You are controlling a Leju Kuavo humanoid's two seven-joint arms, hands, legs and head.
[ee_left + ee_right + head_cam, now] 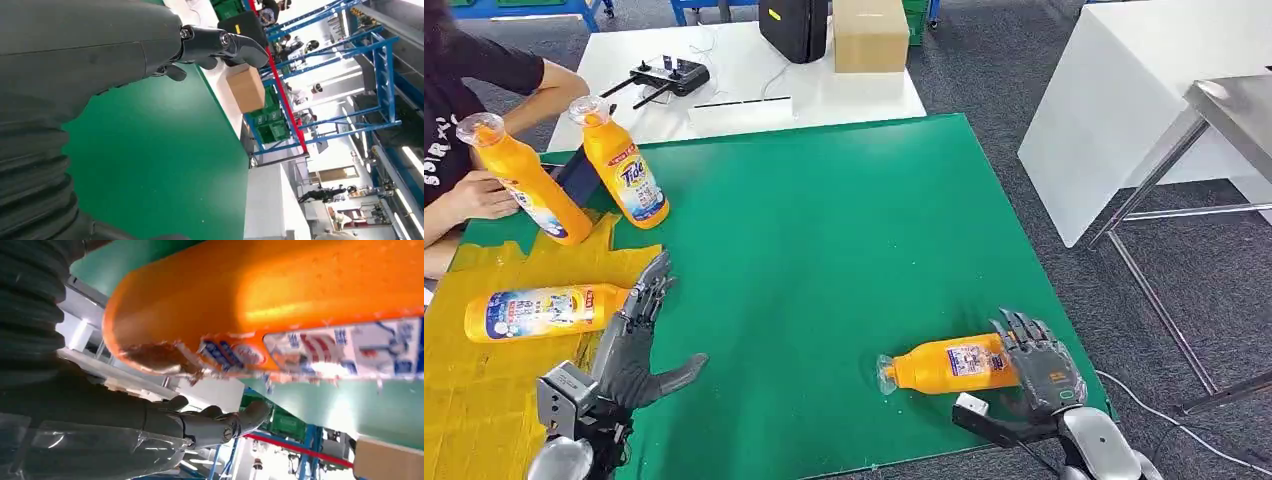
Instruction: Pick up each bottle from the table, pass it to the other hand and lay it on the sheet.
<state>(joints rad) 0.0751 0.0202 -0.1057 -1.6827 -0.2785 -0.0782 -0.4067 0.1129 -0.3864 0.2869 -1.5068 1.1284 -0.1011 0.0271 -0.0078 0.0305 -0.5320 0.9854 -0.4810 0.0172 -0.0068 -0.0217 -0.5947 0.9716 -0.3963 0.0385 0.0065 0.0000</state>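
An orange bottle point(946, 366) lies on its side on the green table point(824, 220) near the front right, cap pointing left. My right hand point(1038, 367) is at its base, fingers reaching over it and thumb apart below; the bottle point(280, 305) sits close against the palm, with the fingers point(220, 422) still straight. A second orange bottle point(542, 312) lies on the yellow sheet point(484, 400) at the left. My left hand point(637, 338) is open beside it, fingertips at its right end. Two more bottles stand at the back left: both point(627, 165) free, one point(524, 182) beside a person's hand point(479, 196).
A person sits at the table's left edge. Behind the green table a white table point(754, 90) carries a remote controller point(667, 76), a cardboard box point(870, 35) and a black case point(795, 28). A white table point(1124, 110) and a metal one point(1239, 105) stand to the right.
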